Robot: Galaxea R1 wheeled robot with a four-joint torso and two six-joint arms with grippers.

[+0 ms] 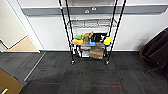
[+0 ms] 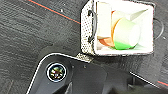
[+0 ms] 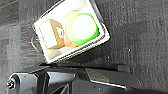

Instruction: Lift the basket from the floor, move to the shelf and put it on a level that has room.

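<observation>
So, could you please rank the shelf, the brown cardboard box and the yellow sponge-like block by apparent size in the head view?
1. Shelf, by far largest.
2. Brown cardboard box.
3. Yellow block, smallest.

The shelf [image 1: 91, 35] runs past the head view's top edge, so its upper tiers are cut off. The colourful things [image 1: 91, 38] on its lower tier are too blurred to name. In the left wrist view, the basket [image 2: 117, 27] is cropped at the top, its contents [image 2: 120, 31] indistinct.
</observation>
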